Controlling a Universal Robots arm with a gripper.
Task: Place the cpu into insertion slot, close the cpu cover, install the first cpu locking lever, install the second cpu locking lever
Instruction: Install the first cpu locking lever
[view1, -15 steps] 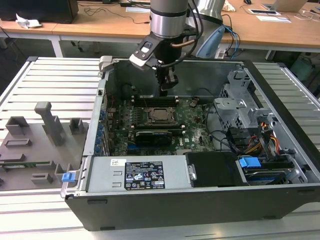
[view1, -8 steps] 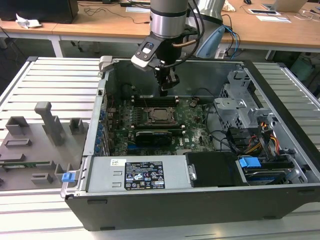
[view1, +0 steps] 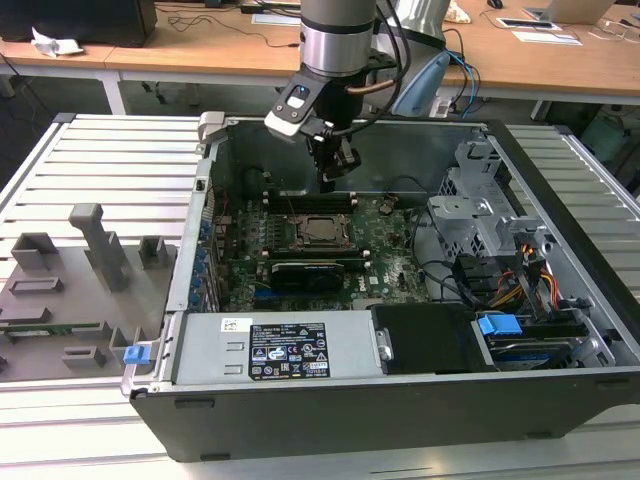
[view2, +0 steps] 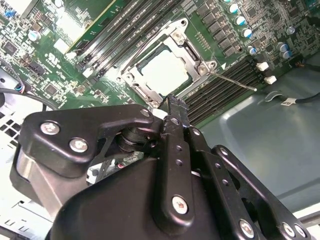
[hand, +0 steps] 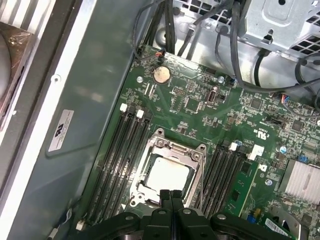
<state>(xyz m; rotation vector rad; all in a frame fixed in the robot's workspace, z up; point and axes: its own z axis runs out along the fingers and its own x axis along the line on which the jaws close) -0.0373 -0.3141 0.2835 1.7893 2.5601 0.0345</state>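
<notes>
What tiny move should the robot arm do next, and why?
Probably slide the gripper toward the thin locking lever that sticks out from the cover's corner, then press it down. The cpu already lies under the cpu cover, which looks lowered flat, yet that lever looks unlatched. The gripper is shut, holds nothing, and hangs just over the cover's edge.
</notes>
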